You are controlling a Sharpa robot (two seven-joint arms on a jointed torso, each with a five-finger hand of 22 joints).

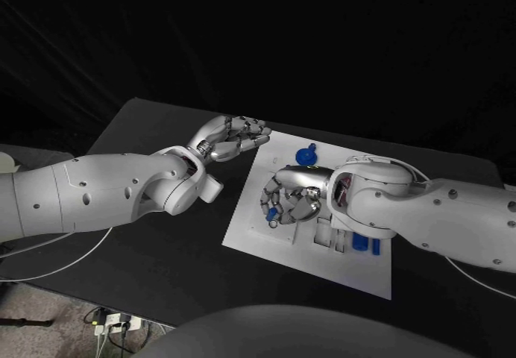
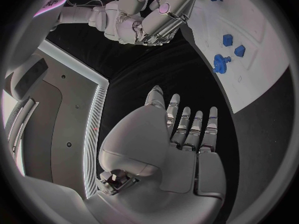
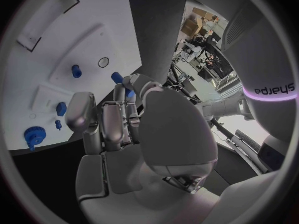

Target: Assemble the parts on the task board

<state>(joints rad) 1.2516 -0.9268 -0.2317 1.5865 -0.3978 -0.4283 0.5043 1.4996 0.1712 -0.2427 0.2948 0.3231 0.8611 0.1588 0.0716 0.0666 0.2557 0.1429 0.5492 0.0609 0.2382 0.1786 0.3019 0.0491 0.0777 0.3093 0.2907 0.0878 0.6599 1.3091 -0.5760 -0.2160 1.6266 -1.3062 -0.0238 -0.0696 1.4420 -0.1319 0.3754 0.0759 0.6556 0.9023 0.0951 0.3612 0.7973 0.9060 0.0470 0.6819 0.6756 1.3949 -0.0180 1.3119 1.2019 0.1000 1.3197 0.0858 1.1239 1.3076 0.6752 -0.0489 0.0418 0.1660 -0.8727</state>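
Over task board (image 1: 323,261), right hand (image 1: 288,203) curled.

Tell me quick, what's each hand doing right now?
Left hand: open, holding nothing.
Right hand: over the board, pinching a blue part.

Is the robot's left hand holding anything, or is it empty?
Empty. The left hand has its fingers stretched out and apart above the black table, beside the task board, with nothing between them.

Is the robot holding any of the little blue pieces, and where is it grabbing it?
The right hand pinches a small blue part at its fingertips, over the task board. The left hand holds nothing.
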